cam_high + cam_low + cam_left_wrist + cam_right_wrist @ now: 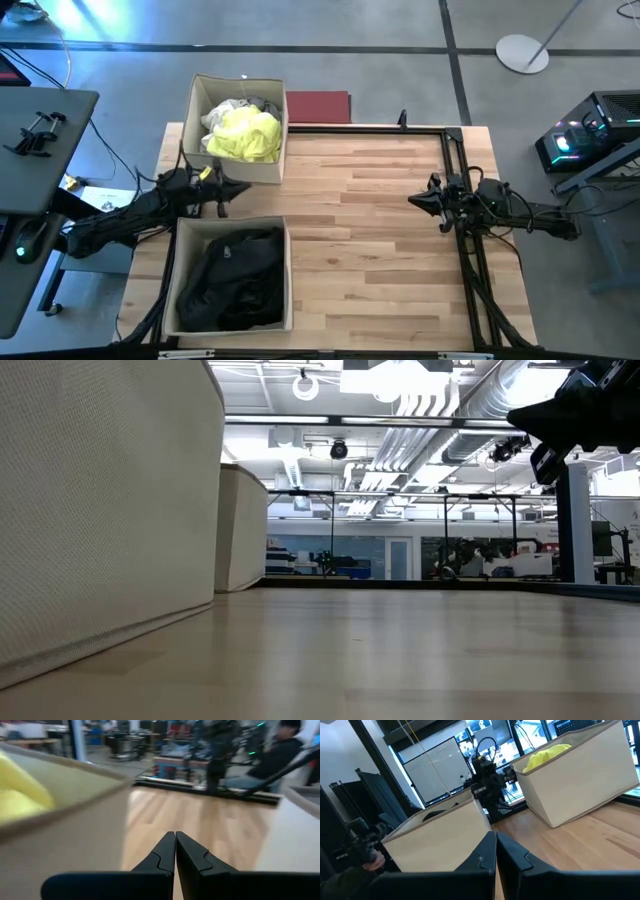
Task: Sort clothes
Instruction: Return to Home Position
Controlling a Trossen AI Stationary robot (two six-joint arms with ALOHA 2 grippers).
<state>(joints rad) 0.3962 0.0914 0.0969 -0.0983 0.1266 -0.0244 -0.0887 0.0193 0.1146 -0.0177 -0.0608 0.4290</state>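
Note:
Two beige fabric boxes stand at the table's left. The far box (pixel 238 128) holds white, grey and neon yellow clothes (pixel 245 135); the yellow also shows in the wrist views (pixel 547 754) (pixel 15 795). The near box (pixel 232 276) holds black and dark clothes (pixel 235 280). My left gripper (pixel 243 189) is shut and empty, above the gap between the two boxes, pointing right; its tips meet in the left wrist view (pixel 175 836). My right gripper (pixel 412 202) is shut and empty at the table's right, pointing left (pixel 496 836).
A flat dark red rectangle (pixel 319 106) lies beyond the table's far edge next to the far box. A black frame (pixel 455 180) runs along the far and right sides. Bare wood (pixel 350 240) spreads between the boxes and my right arm. A person sits beyond the table (pixel 275 755).

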